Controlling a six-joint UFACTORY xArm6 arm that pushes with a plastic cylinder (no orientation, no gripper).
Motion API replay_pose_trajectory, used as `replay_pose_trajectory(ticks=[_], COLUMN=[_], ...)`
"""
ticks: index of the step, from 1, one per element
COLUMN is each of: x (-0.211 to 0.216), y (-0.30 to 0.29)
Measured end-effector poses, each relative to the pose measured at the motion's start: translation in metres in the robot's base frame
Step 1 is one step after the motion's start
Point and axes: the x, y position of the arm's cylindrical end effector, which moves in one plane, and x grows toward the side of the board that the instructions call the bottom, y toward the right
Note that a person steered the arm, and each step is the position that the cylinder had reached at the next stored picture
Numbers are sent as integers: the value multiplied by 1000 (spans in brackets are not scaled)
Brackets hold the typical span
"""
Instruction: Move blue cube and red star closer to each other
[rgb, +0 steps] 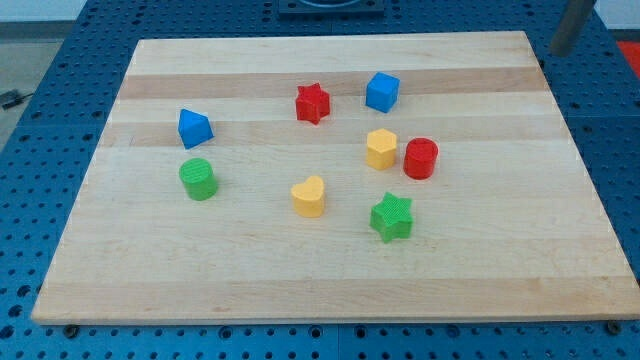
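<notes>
Upper right of frame: my rod (573, 25) shows only as a blurred grey shaft at the corner, off the board (330, 290), over the blue perforated table (40, 80).
Tip state: no jaws on this rig, just a rod; lower end seems to sit about (561, 48) but it's blurry, so can't tell exactly where it touches down. Nothing held, nothing in contact.
Blue cube (382, 92): upper centre-right of frame, top of the cluster.
Red star (312, 103): just to the frame-left of the cube, a touch lower, w/ a clear gap of bare wood between them.
Key relation: both targets lie down-left of my tip, well apart from it; cube is the nearer one, star sits beyond it on almost the same line. Pair axis runs roughly left-right across the frame.
Judgement, next move: prob. easiest to come in on the cube's frame-right face and push it leftward toward the star; not yet begun.
Risk: an off-centre hit could spin the cube or send it past the star.
Other blocks: yellow hexagon (381, 148) and red cylinder (421, 158) below the cube, near but clear of a leftward push; yellow heart (309, 196), green star (391, 217) lower centre; blue triangle (194, 127), green cylinder (198, 179) at frame left.
</notes>
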Motion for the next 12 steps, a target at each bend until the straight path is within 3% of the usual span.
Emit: replay_pose_trajectory(ticks=[2,5,10,12], x=[5,100,100,145], y=[-2,-117,-276,-279])
